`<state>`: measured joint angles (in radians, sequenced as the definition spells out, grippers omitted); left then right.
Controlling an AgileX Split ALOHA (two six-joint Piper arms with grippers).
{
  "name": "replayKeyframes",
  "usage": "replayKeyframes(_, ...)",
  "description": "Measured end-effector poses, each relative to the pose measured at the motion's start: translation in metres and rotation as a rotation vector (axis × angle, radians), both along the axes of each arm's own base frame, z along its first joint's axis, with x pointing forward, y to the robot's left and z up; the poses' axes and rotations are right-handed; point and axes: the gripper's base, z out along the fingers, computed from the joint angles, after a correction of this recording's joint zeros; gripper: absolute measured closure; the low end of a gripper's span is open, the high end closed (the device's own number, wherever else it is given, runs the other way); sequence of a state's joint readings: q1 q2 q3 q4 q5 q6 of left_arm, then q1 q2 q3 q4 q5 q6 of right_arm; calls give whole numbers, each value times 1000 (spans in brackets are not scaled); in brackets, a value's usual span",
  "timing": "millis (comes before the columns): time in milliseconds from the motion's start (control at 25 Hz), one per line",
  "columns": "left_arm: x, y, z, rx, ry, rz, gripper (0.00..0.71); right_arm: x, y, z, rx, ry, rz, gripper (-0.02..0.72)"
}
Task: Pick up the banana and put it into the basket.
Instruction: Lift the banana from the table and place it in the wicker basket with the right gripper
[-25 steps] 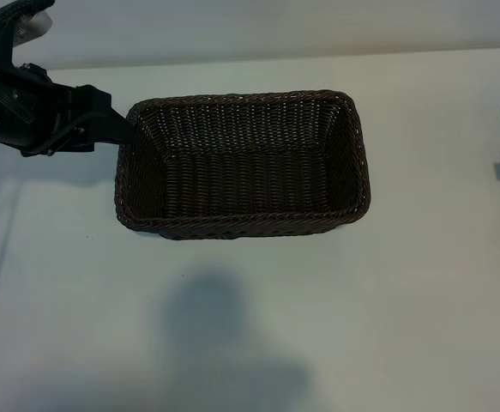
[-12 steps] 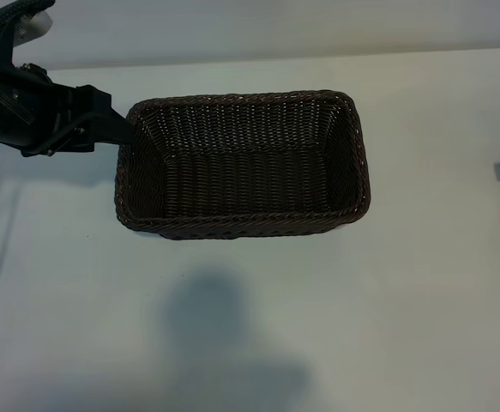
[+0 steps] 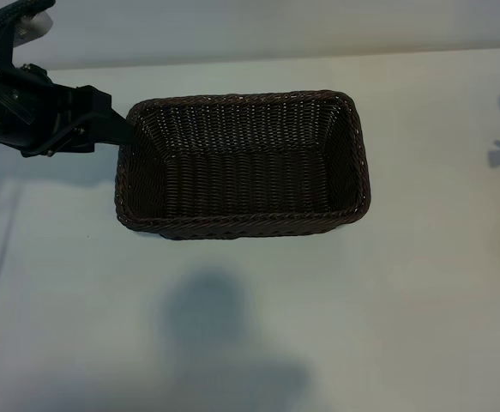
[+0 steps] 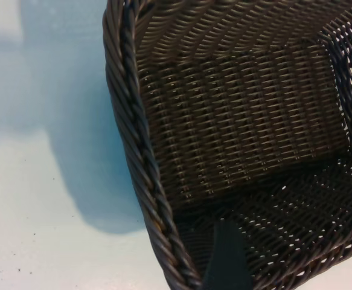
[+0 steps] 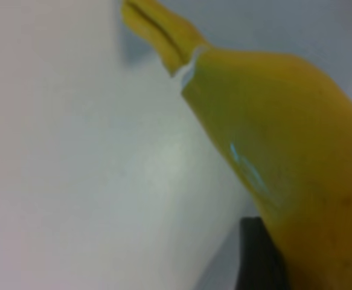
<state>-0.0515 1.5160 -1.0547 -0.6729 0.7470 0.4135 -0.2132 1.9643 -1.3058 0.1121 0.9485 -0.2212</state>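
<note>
The right gripper (image 5: pixel 257 254) is closed on the banana (image 5: pixel 284 145), its jaws held part-way apart by the fruit; only 1 dark finger (image 5: pixel 257 257) shows, pressed against the peel. The banana fills the right wrist view and hangs above the white table (image 5: pixel 73 181), its long axis running away from the gripper to the stem tip. In the exterior view only a yellow sliver shows at the right edge, well apart from the basket (image 3: pixel 241 225). The left gripper (image 3: pixel 117 129) stands wide, 1 finger (image 4: pixel 227 257) above the basket's left end, by the rim.
</note>
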Motion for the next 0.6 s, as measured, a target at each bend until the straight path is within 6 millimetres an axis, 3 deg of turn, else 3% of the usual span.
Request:
replayKeyframes(200, 0, 0, 0, 0, 0, 0, 117, -1, 19, 17, -7, -28, 54, 272)
replayKeyframes(400, 0, 0, 0, 0, 1, -1, 117, 6, 58, 32, -8, -61, 165, 272)
replayKeyframes(600, 0, 0, 0, -1, 4, -3, 117, 20, 98, 60, 9, -120, 253, 272)
